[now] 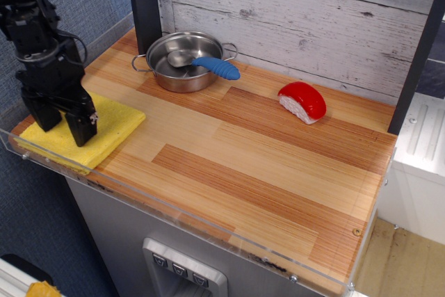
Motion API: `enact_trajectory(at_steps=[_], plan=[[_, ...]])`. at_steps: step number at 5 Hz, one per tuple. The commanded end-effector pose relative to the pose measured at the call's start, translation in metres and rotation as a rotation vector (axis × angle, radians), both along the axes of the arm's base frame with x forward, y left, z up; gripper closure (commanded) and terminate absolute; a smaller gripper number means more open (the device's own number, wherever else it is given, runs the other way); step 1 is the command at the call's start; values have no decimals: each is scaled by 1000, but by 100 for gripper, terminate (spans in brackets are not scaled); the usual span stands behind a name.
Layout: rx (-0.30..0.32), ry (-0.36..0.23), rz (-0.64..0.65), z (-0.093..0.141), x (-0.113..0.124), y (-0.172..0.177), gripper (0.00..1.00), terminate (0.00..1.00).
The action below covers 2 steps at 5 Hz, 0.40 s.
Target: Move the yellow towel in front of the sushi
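Note:
The yellow towel [108, 128] lies flat and folded at the front left corner of the wooden counter. My black gripper [61, 124] stands over its left half, fingers pointing down and spread apart, tips at or just above the cloth. It holds nothing. The sushi [302, 101], with a red top and white base, sits far to the right near the back wall.
A steel pan [182, 60] with a blue-handled utensil [217, 68] in it stands at the back left by a dark post [144, 1]. A clear acrylic lip [181, 215] runs along the counter's front edge. Bare wood lies between towel and sushi.

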<state>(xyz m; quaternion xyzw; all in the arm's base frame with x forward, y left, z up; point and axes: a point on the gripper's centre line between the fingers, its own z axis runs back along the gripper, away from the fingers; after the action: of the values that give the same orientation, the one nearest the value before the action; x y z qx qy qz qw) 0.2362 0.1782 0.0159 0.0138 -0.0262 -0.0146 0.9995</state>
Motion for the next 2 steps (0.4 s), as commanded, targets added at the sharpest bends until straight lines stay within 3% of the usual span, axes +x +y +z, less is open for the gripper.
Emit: enact_trajectory(at_steps=[1, 2], plan=[[-7, -39, -31, 11, 4, -28, 0, 0], [-33, -45, -28, 10, 6, -47, 0, 0]])
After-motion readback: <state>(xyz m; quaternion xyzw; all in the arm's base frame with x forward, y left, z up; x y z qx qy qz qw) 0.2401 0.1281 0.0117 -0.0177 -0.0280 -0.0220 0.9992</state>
